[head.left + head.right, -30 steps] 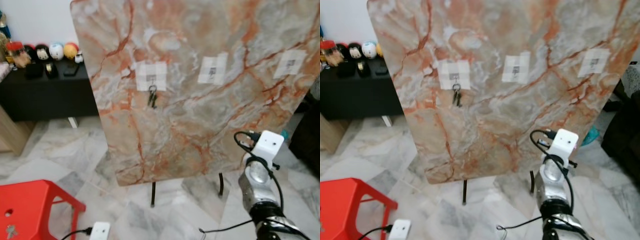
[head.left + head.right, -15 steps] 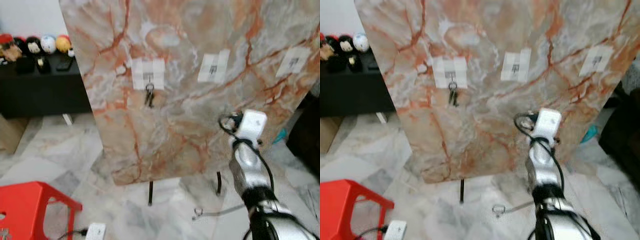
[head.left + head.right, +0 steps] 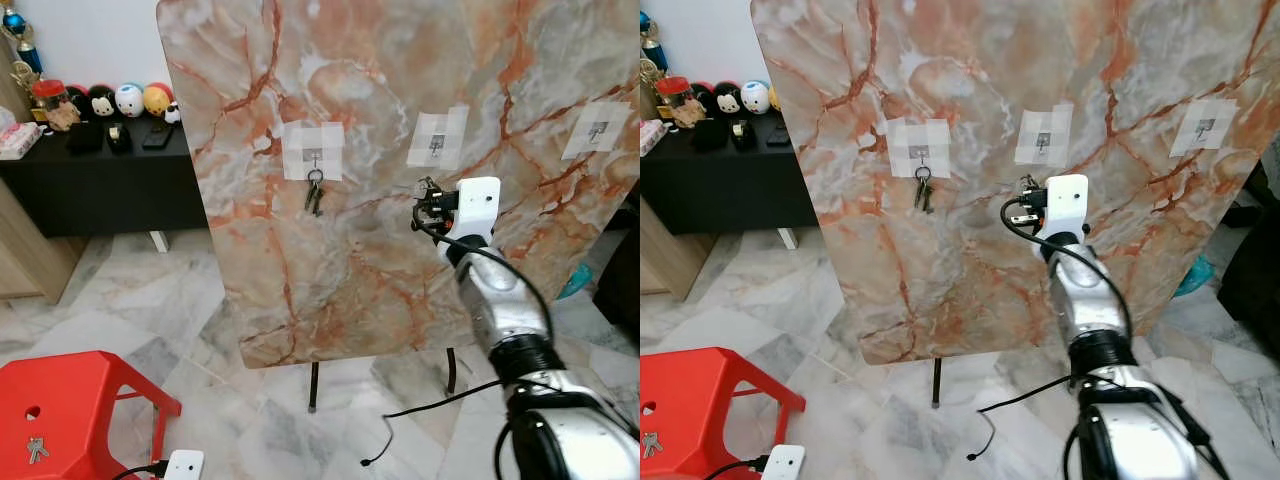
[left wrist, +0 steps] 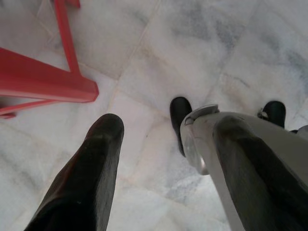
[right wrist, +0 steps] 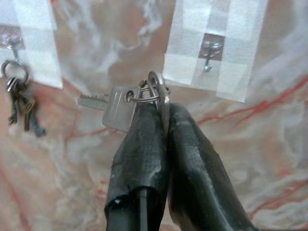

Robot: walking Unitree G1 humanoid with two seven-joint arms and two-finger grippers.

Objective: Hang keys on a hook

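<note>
A marble board (image 3: 400,150) stands upright with three taped hooks. A bunch of keys (image 3: 314,194) hangs on the left hook (image 3: 313,157). The middle hook (image 3: 437,143) and the right hook (image 3: 597,130) are bare. My right gripper (image 3: 425,207) is raised in front of the board, just below and slightly left of the middle hook. In the right wrist view it is shut (image 5: 163,108) on a key ring (image 5: 156,91) with a silver key (image 5: 115,109) sticking out sideways, short of the middle hook (image 5: 210,53). My left gripper (image 4: 154,125) hangs open above the floor.
A red plastic stool (image 3: 70,410) stands at the lower left with a small key (image 3: 37,449) lying on it. A black sideboard (image 3: 90,180) with figurines lines the wall on the left. The board rests on thin black legs (image 3: 314,385). A cable (image 3: 420,410) trails across the marble floor.
My right arm has risen from low by the board's bottom edge to just under the middle hook, carrying the keys. The camera view has shifted.
</note>
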